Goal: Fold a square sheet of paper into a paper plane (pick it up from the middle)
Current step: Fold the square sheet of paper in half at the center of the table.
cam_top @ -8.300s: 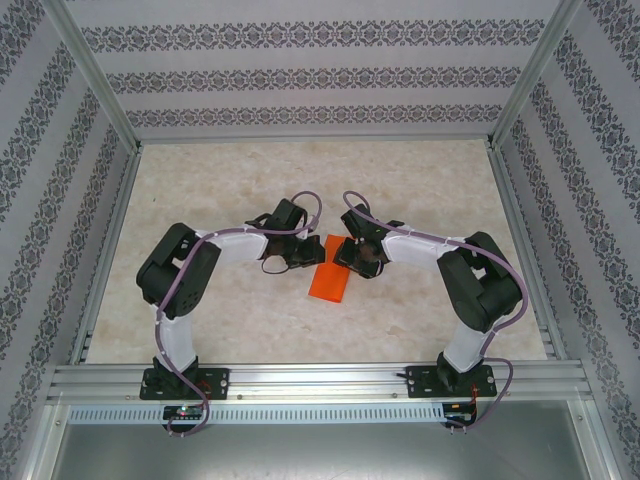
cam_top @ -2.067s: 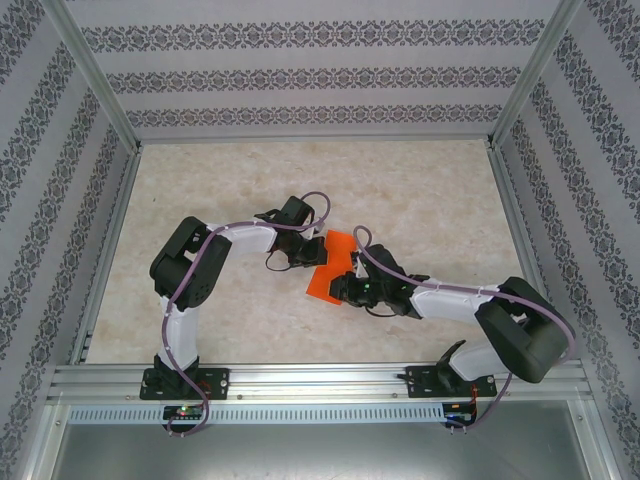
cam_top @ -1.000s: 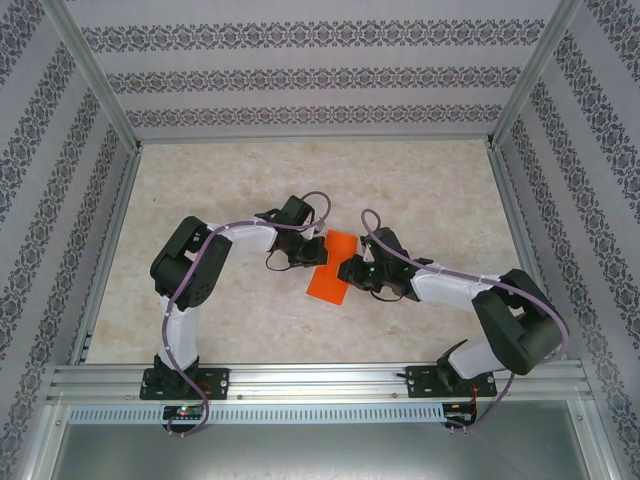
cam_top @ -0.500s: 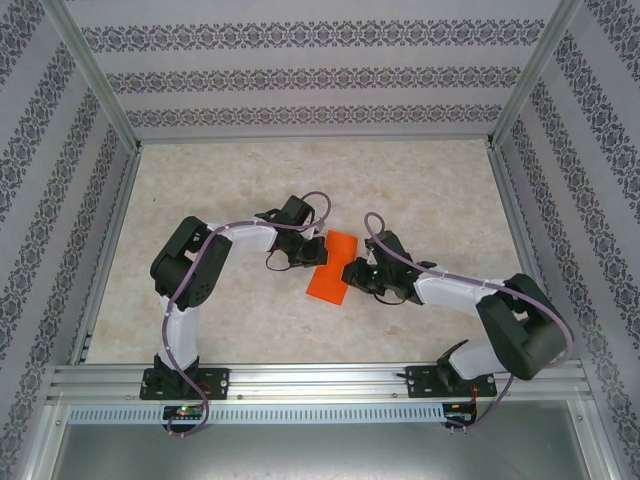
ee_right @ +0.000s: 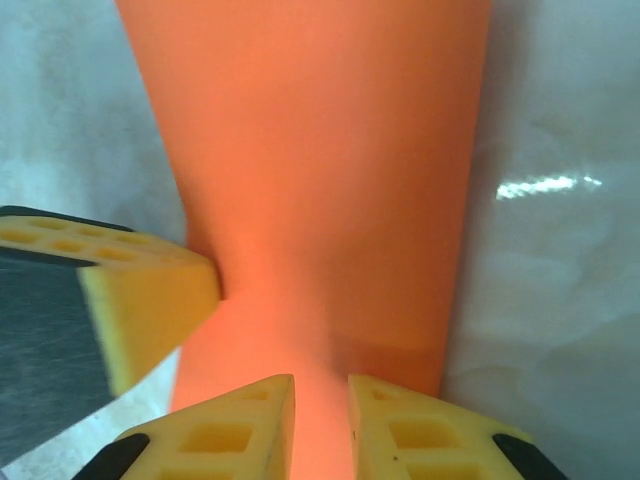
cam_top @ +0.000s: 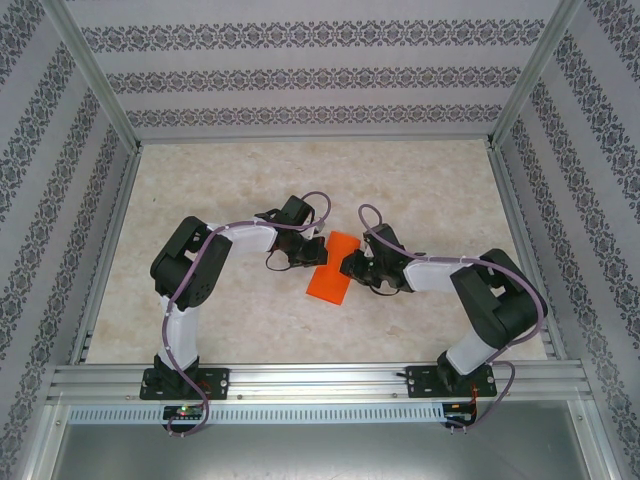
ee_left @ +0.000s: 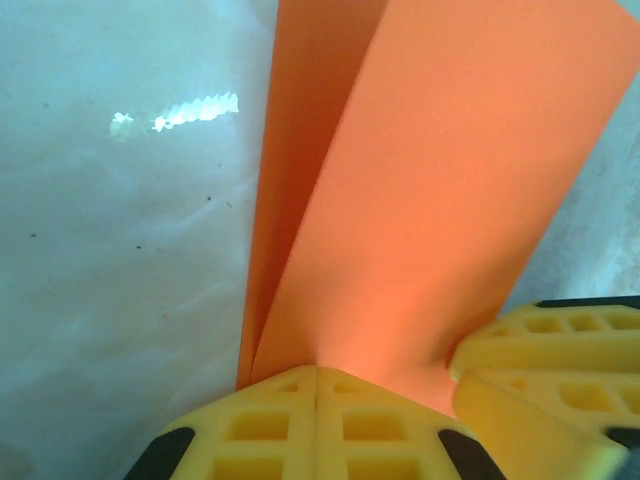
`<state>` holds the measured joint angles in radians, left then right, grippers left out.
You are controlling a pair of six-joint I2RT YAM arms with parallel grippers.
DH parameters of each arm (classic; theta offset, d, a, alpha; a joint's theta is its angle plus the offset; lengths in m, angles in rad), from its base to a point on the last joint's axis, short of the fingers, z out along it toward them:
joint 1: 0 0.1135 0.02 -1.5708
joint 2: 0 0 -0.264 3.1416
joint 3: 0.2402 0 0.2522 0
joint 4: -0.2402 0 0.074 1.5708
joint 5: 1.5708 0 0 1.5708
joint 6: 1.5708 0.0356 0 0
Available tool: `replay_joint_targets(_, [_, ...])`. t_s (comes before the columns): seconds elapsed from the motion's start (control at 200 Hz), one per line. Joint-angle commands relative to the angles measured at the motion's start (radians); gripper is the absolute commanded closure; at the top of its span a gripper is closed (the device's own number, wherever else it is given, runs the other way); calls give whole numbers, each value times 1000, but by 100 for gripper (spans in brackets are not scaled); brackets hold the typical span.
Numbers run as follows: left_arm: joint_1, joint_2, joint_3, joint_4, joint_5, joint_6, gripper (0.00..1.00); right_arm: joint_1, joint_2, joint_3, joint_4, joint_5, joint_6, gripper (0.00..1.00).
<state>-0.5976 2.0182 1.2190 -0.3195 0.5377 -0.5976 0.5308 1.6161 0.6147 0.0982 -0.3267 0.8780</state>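
Note:
The square sheet of paper (cam_top: pixel 331 276) lies mid-table as a bright orange folded oblong, two layers deep in the left wrist view (ee_left: pixel 440 180). My left gripper (cam_top: pixel 318 252) sits at its left long edge, shut (ee_left: pixel 317 372), and the paper puckers into its fingertips. My right gripper (cam_top: pixel 347 266) faces it from the right edge. Its jaws stand a narrow gap apart (ee_right: pixel 320 392) over the orange surface (ee_right: pixel 320 150). The two grippers nearly touch: the right fingers (ee_left: pixel 545 350) show in the left wrist view, and a left finger (ee_right: pixel 150 290) shows in the right wrist view.
The beige marbled tabletop (cam_top: pixel 420 190) is boxed in by patterned walls and aluminium posts. A metal rail (cam_top: pixel 320 378) runs along the near edge by the arm bases. Both forearms lie low, crowding the middle.
My right gripper moved from the paper's near end up to its right edge, and its elbow swung inward. The left arm and the paper stayed put.

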Motion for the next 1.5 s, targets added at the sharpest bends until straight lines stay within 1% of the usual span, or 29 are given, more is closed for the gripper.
replay_joint_targets(0.0, [-11, 63, -21, -101, -36, 30, 100, -13, 21, -17, 58, -13, 27, 79])
replay_joint_targets(0.075, [-11, 62, -22, -104, -38, 32, 100, -11, -4, -2, 51, -30, 29, 78])
replay_joint_targets(0.205, [-12, 62, -23, -105, -37, 30, 100, -12, -78, 60, -22, -19, 6, 78])
replay_joint_targets(0.29, [-12, 60, -22, -105, -37, 30, 100, -18, -87, 92, -44, -17, -16, 78])
replay_joint_targets(0.445, [-12, 59, -15, -112, -37, 33, 100, -38, -22, 102, -19, -35, -23, 78])
replay_joint_targets(0.639, [-12, 53, -12, -122, -38, 42, 100, -77, 59, 71, 8, -35, -39, 78])
replay_joint_targets(0.804, [-13, 56, -18, -118, -38, 41, 100, -84, 100, 72, 9, -56, -31, 78])
replay_joint_targets(0.904, [-12, 55, -21, -118, -39, 41, 100, -89, 44, 95, 6, -93, -11, 78])
replay_joint_targets(1.004, [-11, 53, -21, -116, -39, 40, 100, -89, -47, 139, -46, -60, -39, 77])
replay_joint_targets(1.079, [-12, 54, -19, -115, -36, 39, 100, -97, -65, 167, -89, -33, -64, 76])
replay_joint_targets(1.319, [-12, 54, -14, -118, -36, 43, 100, -123, 52, 164, -19, -96, -57, 76])
replay_joint_targets(1.499, [-12, 54, -21, -116, -36, 43, 100, -135, 131, 156, -1, -64, -49, 77])
